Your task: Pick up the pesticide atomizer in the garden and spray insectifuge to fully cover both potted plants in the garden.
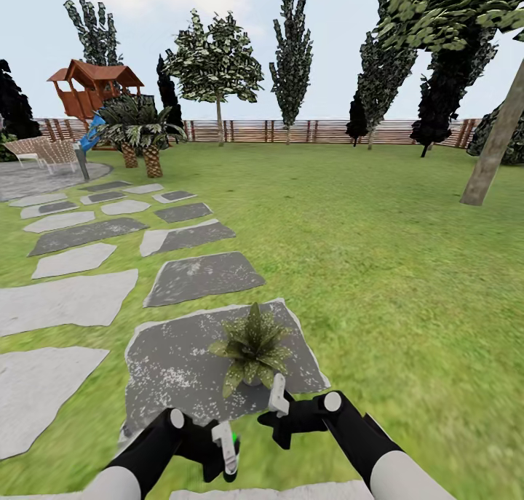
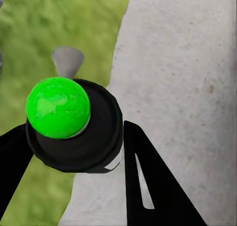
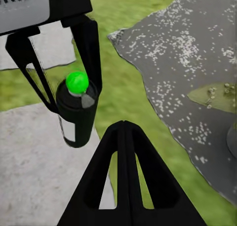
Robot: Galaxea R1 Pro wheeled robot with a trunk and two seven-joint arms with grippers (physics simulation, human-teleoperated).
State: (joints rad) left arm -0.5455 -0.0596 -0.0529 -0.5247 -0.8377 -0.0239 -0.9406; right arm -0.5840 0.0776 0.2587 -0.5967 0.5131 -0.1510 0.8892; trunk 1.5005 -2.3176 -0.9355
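One potted plant (image 1: 253,347), a low rosette of pointed green leaves, stands on a dark grey stepping stone (image 1: 175,369) just ahead of my arms. My left gripper (image 1: 227,449) is shut on the pesticide atomizer (image 1: 232,439), a slim dark bottle with a bright green ball on top. The left wrist view shows the atomizer (image 2: 74,132) from above, between the black fingers (image 2: 148,176), over a pale stone edge and grass. In the right wrist view, the left gripper (image 3: 74,102) holds the atomizer (image 3: 76,112) upright. My right gripper (image 1: 279,398) is shut and empty, close to the plant's near side, whose leaf (image 3: 217,95) shows beside it.
A path of grey stepping stones (image 1: 73,296) runs to the far left toward a paved circle (image 1: 29,180) with a grey bollard lamp (image 1: 81,161). Palms (image 1: 142,132) and a red playhouse (image 1: 94,85) stand there. Open lawn (image 1: 378,267) lies right, with a leaning trunk (image 1: 495,151) and a slatted fence (image 1: 306,130) behind.
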